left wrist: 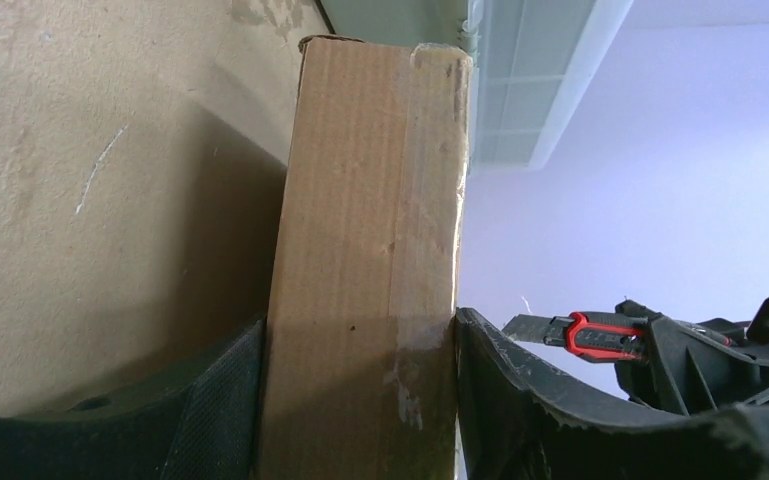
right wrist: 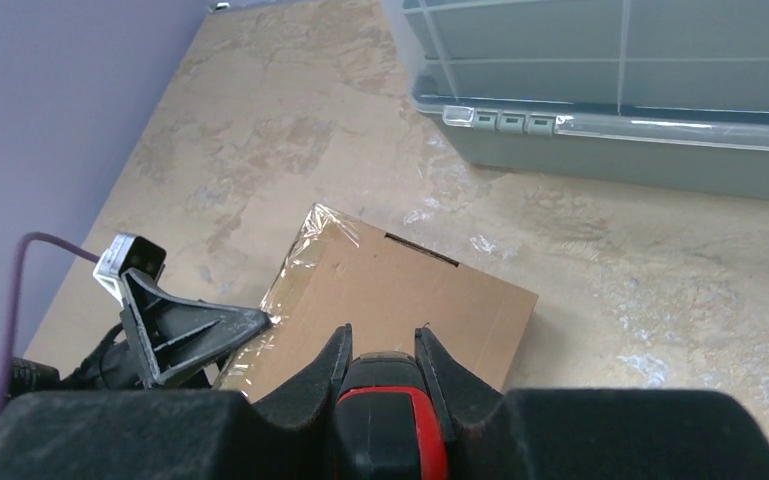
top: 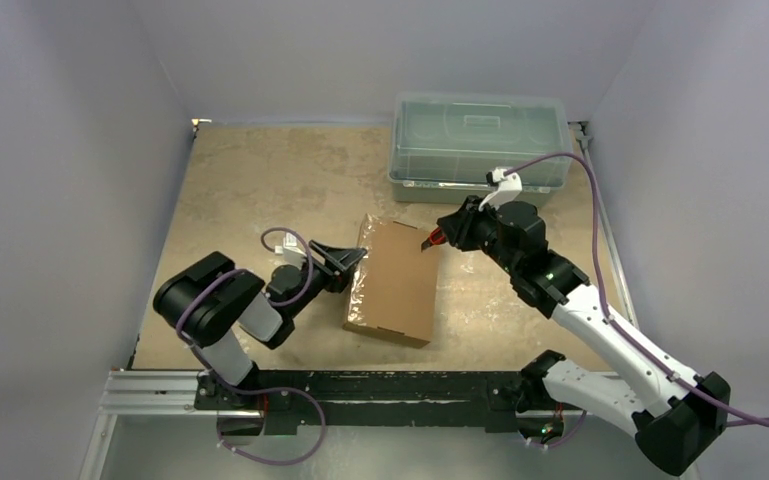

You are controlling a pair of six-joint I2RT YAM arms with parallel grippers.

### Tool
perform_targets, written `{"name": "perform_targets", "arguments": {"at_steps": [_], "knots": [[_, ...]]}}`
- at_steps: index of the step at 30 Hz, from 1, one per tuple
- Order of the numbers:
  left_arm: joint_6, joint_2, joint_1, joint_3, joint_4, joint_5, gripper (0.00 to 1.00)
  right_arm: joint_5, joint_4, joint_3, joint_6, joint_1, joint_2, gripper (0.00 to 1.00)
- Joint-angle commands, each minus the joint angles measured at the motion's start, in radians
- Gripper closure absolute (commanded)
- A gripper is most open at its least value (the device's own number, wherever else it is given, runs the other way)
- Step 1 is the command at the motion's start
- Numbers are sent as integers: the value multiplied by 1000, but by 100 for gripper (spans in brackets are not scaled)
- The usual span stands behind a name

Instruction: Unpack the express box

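- On the left of the worktop (top: pixel 250 180), the left gripper (top: pixel 355 258) sits low. Its fingers (left wrist: pixel 210 400) are pressed together across the thickness of the express box's left edge, one on the underside and one on the top face.
- In the middle, the express box (top: pixel 395 280) is tilted, its left edge held up off the worktop, with its lid down and its long sides running away from the arm bases. Glossy clear tape (right wrist: pixel 285 275) wraps its left edge.
- Over the box's far right corner, the right gripper (top: pixel 447 235) is clamped on a red and black utility knife (left wrist: pixel 585 335). The blade is out and points toward the box. The tip is above the cardboard, not touching it.
- At the far right, a translucent grey-green plastic bin (top: pixel 480 140) stands with its lid on, apart from the box.
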Motion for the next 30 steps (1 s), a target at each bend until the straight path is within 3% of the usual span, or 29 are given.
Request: {"name": "perform_targets", "arguments": {"at_steps": [1, 5, 7, 9, 10, 12, 15, 18, 22, 26, 30], "knots": [[-22, 78, -15, -19, 234, -13, 42, -17, 42, 54, -14, 0, -3, 100], [107, -23, -13, -8, -16, 62, 19, -28, 41, 53, -18, 2, 11, 100], [254, -141, -13, 81, -392, 78, 11, -29, 46, 48, -20, 2, 18, 100], [410, -254, -20, 212, -864, -11, 4, -33, 50, 45, -21, 2, 25, 100], [464, -305, -22, 253, -1016, -78, 1, -36, 53, 44, -21, 2, 30, 100], [527, -385, -21, 319, -1253, -248, 1, -43, 62, 43, -21, 5, 43, 100], [619, -464, -11, 419, -1512, -357, 1, -47, 69, 51, -21, 15, 71, 100], [753, -535, 45, 506, -1651, -393, 1, -18, 48, 63, -9, 49, 93, 100], [896, -561, 194, 566, -1640, -77, 3, 112, -57, 65, 14, 54, 98, 100], [869, -510, 197, 521, -1505, 253, 18, 331, -219, 83, -62, 54, 85, 100], [810, -481, 197, 423, -1394, 303, 30, 335, -245, 48, -92, 54, 90, 100]]}}
